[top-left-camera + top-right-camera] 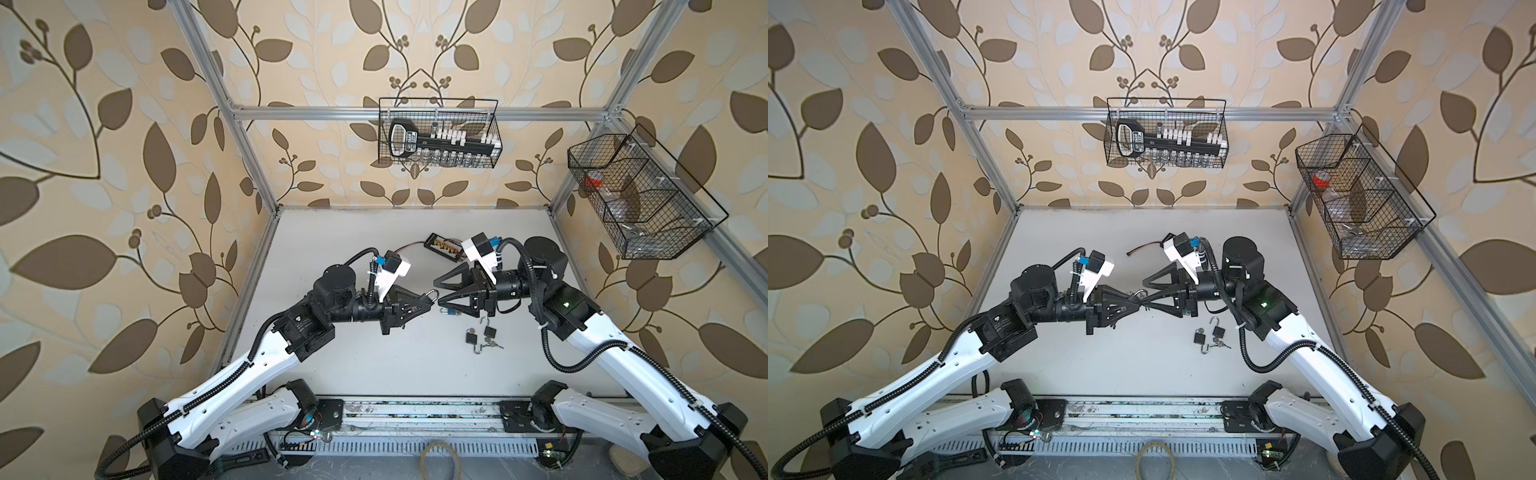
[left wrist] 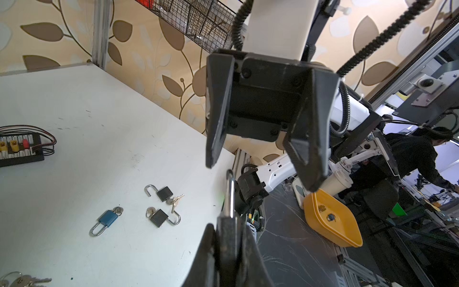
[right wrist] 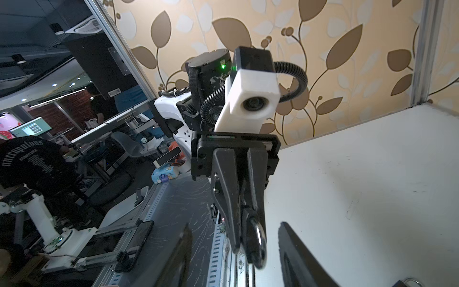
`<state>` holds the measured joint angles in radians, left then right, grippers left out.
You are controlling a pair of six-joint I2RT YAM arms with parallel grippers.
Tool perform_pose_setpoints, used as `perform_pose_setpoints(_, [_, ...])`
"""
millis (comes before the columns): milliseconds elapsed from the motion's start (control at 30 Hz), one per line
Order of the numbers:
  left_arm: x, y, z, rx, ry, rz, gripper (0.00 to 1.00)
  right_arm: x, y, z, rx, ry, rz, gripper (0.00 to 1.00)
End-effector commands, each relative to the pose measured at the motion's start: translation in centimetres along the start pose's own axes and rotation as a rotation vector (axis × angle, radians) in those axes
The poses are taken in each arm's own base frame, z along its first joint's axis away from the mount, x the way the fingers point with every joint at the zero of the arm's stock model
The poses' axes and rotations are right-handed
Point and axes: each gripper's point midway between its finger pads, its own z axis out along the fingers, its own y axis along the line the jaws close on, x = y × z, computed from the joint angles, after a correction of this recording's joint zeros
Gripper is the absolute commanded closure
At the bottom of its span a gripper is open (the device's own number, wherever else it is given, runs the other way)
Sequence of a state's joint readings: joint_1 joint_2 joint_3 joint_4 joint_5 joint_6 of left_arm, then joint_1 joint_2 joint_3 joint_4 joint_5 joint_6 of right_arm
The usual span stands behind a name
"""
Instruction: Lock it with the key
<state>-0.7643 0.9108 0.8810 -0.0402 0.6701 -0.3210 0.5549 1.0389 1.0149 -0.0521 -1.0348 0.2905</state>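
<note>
Mid-air: left claw [image 1: 426, 301] clamped on black padlock [image 2: 229, 231], shackle [image 2: 231, 193] sticking out above the surface [image 1: 374, 365].
right claw [image 2: 262, 174] jaws wide apart, holding nothing, just beside the shackle. keys [image 2: 176, 198] lie on the surface by two open padlocks [image 2: 165, 193]; blue padlock [image 2: 106, 220] near.

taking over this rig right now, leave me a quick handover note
Left gripper: shut on a black padlock with a silver shackle, held above the white table.
Right gripper: open, empty, facing it.
On the table: small blue padlock, shackle closed, key in; two black padlocks, shackles open, keys attached.
Done: blue one looks locked; held one's latch unclear.
Left: check it, then lock the two open ones.
</note>
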Motion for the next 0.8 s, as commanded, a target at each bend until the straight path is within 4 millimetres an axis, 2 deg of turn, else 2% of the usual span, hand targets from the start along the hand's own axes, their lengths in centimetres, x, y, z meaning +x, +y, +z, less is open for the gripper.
perform_pose_setpoints(0, [-2.28,-2.23,-0.78,0.066,-0.061,0.089,1.0,0.37,0.65,0.14,-0.061,0.026,0.024,0.5])
perform_pose_setpoints(233, [-2.24,-2.02,-0.4,0.073,-0.057,0.082,1.0,0.23,1.18,0.24,-0.104,0.02,0.036,0.69])
perform_pose_setpoints(433, [-2.49,-2.05,-0.23,0.077,-0.058,0.079,1.0,0.63,0.73,0.41,-0.1,0.03,0.055,0.73])
perform_pose_setpoints(767, [-2.68,-1.86,-0.31,0.059,-0.066,0.078,1.0,0.46,0.72,0.43,-0.094,0.027,0.046,1.0])
